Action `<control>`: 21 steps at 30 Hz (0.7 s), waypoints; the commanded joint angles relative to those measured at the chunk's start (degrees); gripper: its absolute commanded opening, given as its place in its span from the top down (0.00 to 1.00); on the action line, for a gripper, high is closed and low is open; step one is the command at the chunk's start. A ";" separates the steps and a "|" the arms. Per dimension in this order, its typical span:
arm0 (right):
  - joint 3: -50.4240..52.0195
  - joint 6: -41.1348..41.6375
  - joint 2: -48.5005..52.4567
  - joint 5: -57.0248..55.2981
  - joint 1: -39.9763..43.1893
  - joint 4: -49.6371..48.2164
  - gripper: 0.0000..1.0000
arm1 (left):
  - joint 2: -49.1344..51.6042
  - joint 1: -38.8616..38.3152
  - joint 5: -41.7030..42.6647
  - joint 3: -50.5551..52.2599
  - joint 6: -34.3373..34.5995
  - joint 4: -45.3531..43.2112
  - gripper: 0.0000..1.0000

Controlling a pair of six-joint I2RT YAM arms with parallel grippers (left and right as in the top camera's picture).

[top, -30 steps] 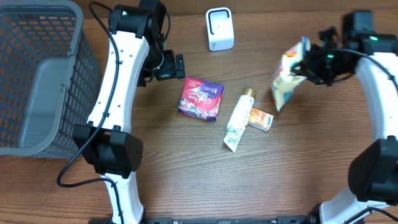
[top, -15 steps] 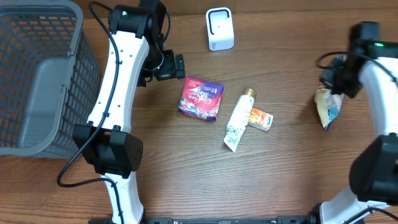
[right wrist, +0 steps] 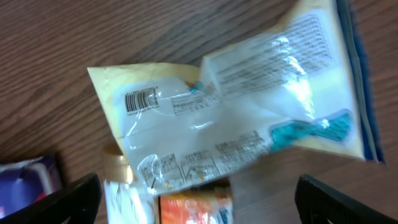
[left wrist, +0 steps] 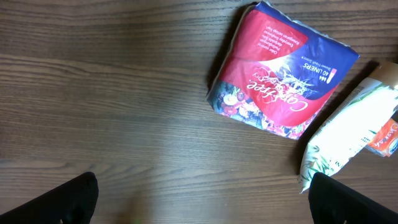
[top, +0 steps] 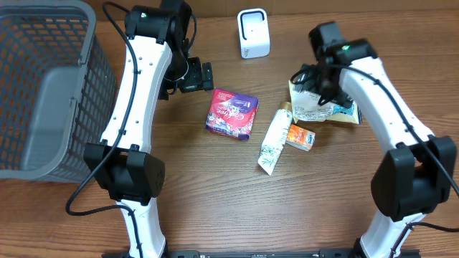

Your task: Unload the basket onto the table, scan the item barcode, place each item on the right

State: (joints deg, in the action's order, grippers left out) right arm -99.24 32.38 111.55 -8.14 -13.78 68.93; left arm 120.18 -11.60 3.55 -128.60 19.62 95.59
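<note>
The yellow snack bag [right wrist: 249,118] lies flat on the wooden table [right wrist: 74,37], its printed back side up. It is just in front of the right gripper [right wrist: 205,199], in the space before its two fingers. The jaws stand wide apart and grasp nothing; as far as the blurred wrist view lets me judge, no finger touches the bag. The barcode [right wrist: 142,99] is on the end of the bag toward the left finger. An orange box [right wrist: 196,208] and the cap of a white tube [right wrist: 115,155] touch the bag's near edge, between the jaws. The white scanner [top: 253,33] stands apart from these jaws. The left gripper [left wrist: 211,199] is also spread open and empty, and a pack of liners [left wrist: 283,78] lies ahead of it.
</note>
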 commanded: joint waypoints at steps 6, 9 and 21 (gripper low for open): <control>-9.07 0.22 -4.68 5.90 11.30 5.16 0.00 | 0.68 0.33 -0.79 0.04 1.03 -0.07 0.00; -5.09 0.66 -4.52 5.75 12.83 3.56 0.08 | 0.68 0.33 -0.52 0.04 1.44 -0.83 0.00; 25.22 0.94 -4.07 21.31 10.29 -26.40 0.76 | 2.86 -6.40 18.60 1.57 0.50 -10.64 0.94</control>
State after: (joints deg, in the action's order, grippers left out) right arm -78.11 33.04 107.77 8.64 -1.65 46.00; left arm 120.46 -13.87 19.03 -128.49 20.56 86.43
